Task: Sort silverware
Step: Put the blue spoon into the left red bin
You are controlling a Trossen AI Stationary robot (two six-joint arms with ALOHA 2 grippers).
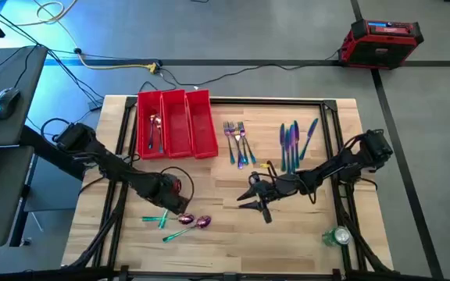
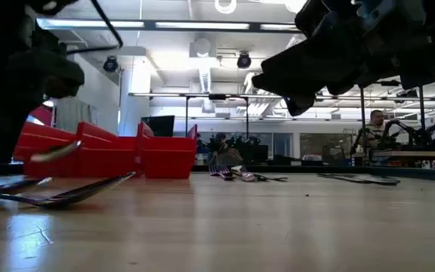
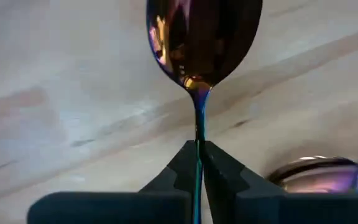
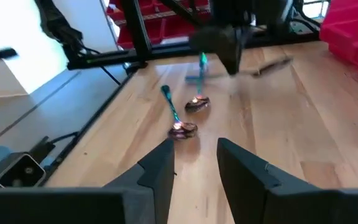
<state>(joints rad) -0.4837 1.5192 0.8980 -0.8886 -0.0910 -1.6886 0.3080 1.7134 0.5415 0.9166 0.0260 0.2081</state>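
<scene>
Spoon [image 3: 199, 43] | pinched by handle in left gripper [image 3: 197, 163] | right gripper [image 4: 194, 163] spread, mid-table

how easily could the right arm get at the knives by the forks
Probably easily. The right claw hangs open and empty just in front of the knives, nothing between them. The left claw is off to the side, shut on a spoon.
</scene>
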